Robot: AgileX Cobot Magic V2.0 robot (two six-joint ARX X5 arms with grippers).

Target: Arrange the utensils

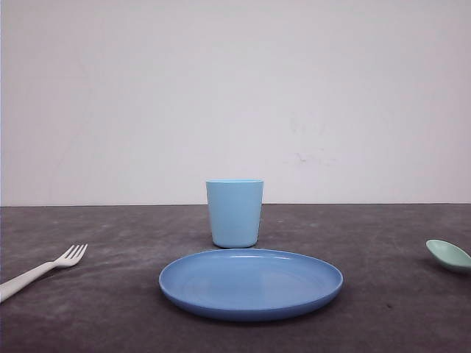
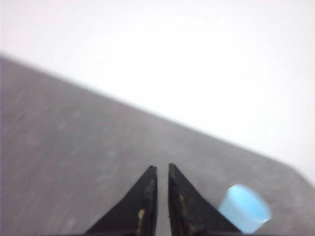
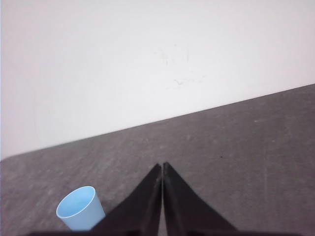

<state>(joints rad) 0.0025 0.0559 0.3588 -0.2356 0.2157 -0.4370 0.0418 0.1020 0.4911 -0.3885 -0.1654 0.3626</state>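
A slim white fork (image 1: 44,269) lies on the dark table at the left edge of the front view, tines pointing toward the middle. At the right edge lies the bowl of a pale mint-green spoon (image 1: 449,254), its handle cut off by the frame. My left gripper (image 2: 162,168) hangs over bare table, its black fingers drawn together with only a thin slit and nothing between them. My right gripper (image 3: 162,164) is shut, fingertips touching, also above bare table and holding nothing.
A round blue plate (image 1: 250,283) sits in the middle near the front, with a light blue cup (image 1: 234,213) upright just behind it. The cup (image 2: 244,208) appears beside the left fingers, and the cup (image 3: 80,208) beside the right ones. A white wall backs the table.
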